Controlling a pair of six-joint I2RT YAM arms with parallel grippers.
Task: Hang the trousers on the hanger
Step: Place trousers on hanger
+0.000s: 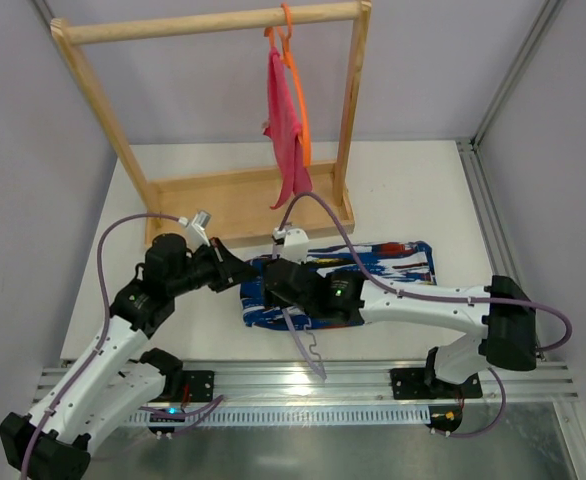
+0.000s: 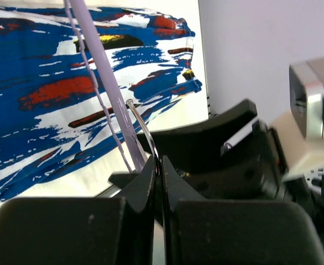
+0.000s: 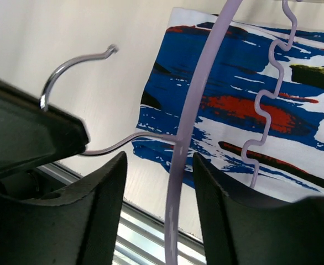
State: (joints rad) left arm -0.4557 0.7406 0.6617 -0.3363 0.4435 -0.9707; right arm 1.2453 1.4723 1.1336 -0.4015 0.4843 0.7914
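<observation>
Between the closed fingers of the left tool (image 2: 159, 165) sits the thin metal hook (image 2: 142, 124) of the lilac hanger (image 3: 187, 110). The fingers are pressed together with only the wire between them, so this tool carries the hanger by its hook, and the plastic body hangs free in front of it, above the table (image 1: 403, 190). I think the hook is chosen as the grip place because it leaves the plastic arms free for the cloth.

Around one smooth arm of the hanger stands the right tool (image 3: 159, 160), with its fingers about half apart. The lilac arm passes through the gap, and there is space on both sides of it, so this tool holds nothing. To one side of this tool runs the wavy notched bar (image 3: 267, 94) of the same hanger.

Beyond both tools, under the hanger, the trousers (image 3: 234, 105) lie flat on the table. No finger appears to touch them, and they are not yet over the hanger. It seems the hanger is held close above them so that the way for the cloth is short. The free right tool is probably the one that must close on the lilac arm and take over the hanger. One danger is that the thin hook turns in the left grip when the right tool closes on the arm.
</observation>
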